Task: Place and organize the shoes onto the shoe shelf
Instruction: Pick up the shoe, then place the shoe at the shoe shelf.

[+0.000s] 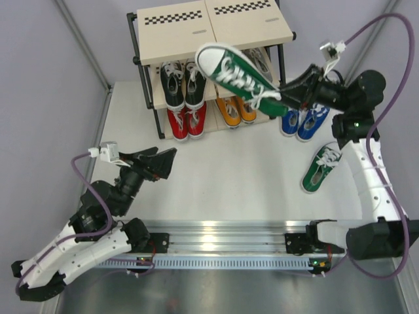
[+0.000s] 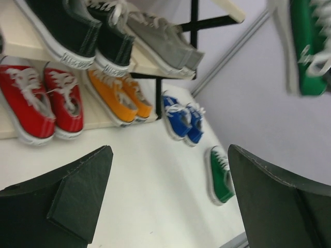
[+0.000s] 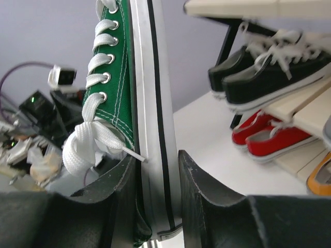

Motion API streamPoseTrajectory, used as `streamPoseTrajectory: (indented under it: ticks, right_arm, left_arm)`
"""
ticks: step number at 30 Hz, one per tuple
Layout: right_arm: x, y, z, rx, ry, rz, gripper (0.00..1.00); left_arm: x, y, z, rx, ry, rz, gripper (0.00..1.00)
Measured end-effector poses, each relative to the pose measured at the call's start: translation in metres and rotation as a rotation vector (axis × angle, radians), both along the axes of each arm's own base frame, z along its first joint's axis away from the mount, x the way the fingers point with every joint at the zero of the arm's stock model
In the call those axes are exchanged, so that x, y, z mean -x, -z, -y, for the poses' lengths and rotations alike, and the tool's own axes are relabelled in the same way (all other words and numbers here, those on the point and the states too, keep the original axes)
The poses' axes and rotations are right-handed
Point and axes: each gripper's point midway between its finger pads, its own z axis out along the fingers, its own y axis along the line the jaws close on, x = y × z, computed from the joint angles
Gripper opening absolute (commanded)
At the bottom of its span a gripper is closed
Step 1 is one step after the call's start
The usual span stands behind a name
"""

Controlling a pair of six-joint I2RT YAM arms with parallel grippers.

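Your right fingers [image 1: 296,93] are clamped on the heel end of a green shoe [image 1: 236,72], pinching its white sole from both sides and holding it in the air in front of the shoe shelf [image 1: 216,26]. From above, the shoe's long axis runs on a diagonal, heel at the fingers and toe aimed up and left over the shelf's front edge; the right wrist view shows it standing on end, laces to the left.

Your left fingers [image 2: 77,191] are spread wide with nothing between them, hanging above the tabletop [image 1: 229,176] in front of the shelf's left end.

On the shelf, a black pair [image 1: 180,82] and a grey pair [image 2: 165,36] sit on the middle board, with a red pair [image 1: 186,121] and an orange pair [image 1: 236,111] below. A blue pair [image 1: 304,121] stands on the tabletop just right of the shelf. The second green shoe [image 1: 321,169] lies alone nearer you, angled on the tabletop.
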Motion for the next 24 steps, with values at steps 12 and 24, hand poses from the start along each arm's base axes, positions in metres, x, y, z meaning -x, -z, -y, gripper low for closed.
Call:
streamPoseTrajectory:
  ticks: [12, 24]
  right_arm:
    - [-0.159, -0.092, 0.012, -0.171, 0.344, -0.042, 0.00]
    - [-0.237, -0.053, 0.015, -0.180, 0.603, -0.284, 0.00]
  left_arm:
    - [0.011, 0.063, -0.018, -0.301, 0.006, -0.083, 0.98]
    - [0.020, 0.087, -0.025, -0.313, 0.024, -0.092, 0.98]
